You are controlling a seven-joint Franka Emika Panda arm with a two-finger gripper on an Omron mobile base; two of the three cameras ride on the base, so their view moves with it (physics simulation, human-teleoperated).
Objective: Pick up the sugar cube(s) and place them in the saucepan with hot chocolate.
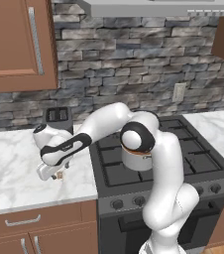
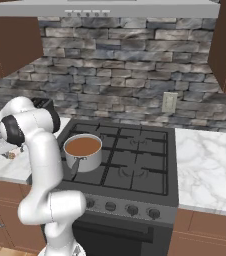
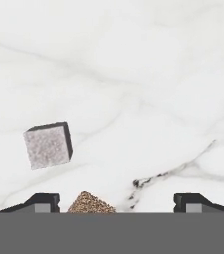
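My gripper [image 3: 118,203] hangs low over the white marble counter [image 3: 134,89] with its jaws wide open. A brownish-orange sugar cube [image 3: 90,203] lies between the two dark fingertips [image 3: 42,202], closer to the left one and touching neither. A pale grey sugar cube [image 3: 48,145] sits on the counter beyond that left fingertip. From the base, the gripper [image 1: 56,174] is over the counter left of the stove, with the brownish cube [image 1: 60,174] at its tips. The steel saucepan with hot chocolate [image 2: 83,149] stands on the stove's front left burner; in the left base view the saucepan [image 1: 136,158] is partly behind my elbow.
A black two-slot toaster [image 1: 58,116] stands against the stone wall behind the gripper. The black stove [image 2: 130,160] is to the right of the gripper, with more marble counter [image 2: 210,160] beyond it. Wooden cabinets [image 1: 15,44] hang above.
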